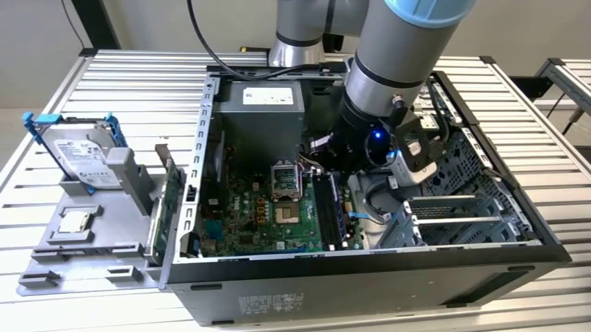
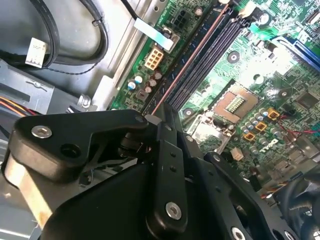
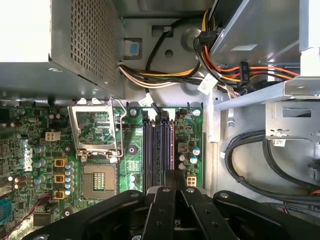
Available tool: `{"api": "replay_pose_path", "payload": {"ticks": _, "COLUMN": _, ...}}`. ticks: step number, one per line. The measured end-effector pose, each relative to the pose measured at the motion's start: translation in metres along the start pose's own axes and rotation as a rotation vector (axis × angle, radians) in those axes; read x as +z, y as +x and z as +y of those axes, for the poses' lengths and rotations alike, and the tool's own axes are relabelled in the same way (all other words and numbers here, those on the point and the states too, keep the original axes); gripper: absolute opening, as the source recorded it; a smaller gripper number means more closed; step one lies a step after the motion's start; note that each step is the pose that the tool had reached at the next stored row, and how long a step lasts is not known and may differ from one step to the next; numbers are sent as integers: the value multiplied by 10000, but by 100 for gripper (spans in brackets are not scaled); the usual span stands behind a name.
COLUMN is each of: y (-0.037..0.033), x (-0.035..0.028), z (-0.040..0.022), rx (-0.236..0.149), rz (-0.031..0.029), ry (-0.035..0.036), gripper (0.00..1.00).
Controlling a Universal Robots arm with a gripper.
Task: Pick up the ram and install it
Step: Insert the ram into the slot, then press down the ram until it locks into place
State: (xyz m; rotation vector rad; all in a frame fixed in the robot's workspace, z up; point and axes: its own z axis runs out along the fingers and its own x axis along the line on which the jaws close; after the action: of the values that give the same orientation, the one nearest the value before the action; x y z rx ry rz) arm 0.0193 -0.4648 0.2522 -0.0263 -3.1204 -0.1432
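The ram (image 2: 186, 65) is a thin stick standing on edge along the dark memory slots (image 3: 157, 150) of the green motherboard (image 1: 268, 214) inside the open computer case. Its top edge (image 3: 172, 150) runs straight out from between my fingers. My gripper (image 2: 161, 116) is shut on the stick's near end, low over the slots, in both wrist views (image 3: 172, 176). In the exterior view the arm's wrist (image 1: 369, 149) reaches down into the case, right of the processor socket (image 1: 284, 181), and hides the fingers.
A power supply (image 1: 263, 104) fills the case's far end, with cable bundles (image 3: 165, 75) beside it. A metal drive cage (image 1: 461, 187) and black cables (image 3: 250, 165) lie close beside the slots. Outside, at the exterior view's left, a grey fixture (image 1: 93, 242) holds a hard drive (image 1: 83, 159) and an upright green card (image 1: 166, 207).
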Motion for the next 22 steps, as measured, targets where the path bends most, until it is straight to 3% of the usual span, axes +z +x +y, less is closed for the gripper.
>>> {"api": "replay_pose_path", "payload": {"ticks": 6, "y": 0, "x": 0, "z": 0, "rx": -1, "rz": -9, "ry": 0, "gripper": 0}}
{"api": "replay_pose_path", "payload": {"ticks": 7, "y": 0, "x": 1, "z": 1, "rx": -2, "rz": -16, "ry": 28, "gripper": 0}}
{"api": "replay_pose_path", "payload": {"ticks": 10, "y": 0, "x": 1, "z": 0, "rx": -166, "rz": -64, "ry": 479, "gripper": 0}}
{"api": "replay_pose_path", "payload": {"ticks": 12, "y": 2, "x": 1, "z": 0, "rx": -280, "rz": -126, "ry": 778, "gripper": 0}}
{"api": "replay_pose_path", "payload": {"ticks": 13, "y": 4, "x": 1, "z": 0, "rx": -317, "rz": -139, "ry": 870, "gripper": 0}}
{"api": "replay_pose_path", "payload": {"ticks": 15, "y": 5, "x": 1, "z": 0, "rx": -501, "rz": -154, "ry": 918, "gripper": 0}}
{"api": "replay_pose_path", "payload": {"ticks": 22, "y": 5, "x": 1, "z": 0, "rx": -1773, "rz": -95, "ry": 930, "gripper": 0}}
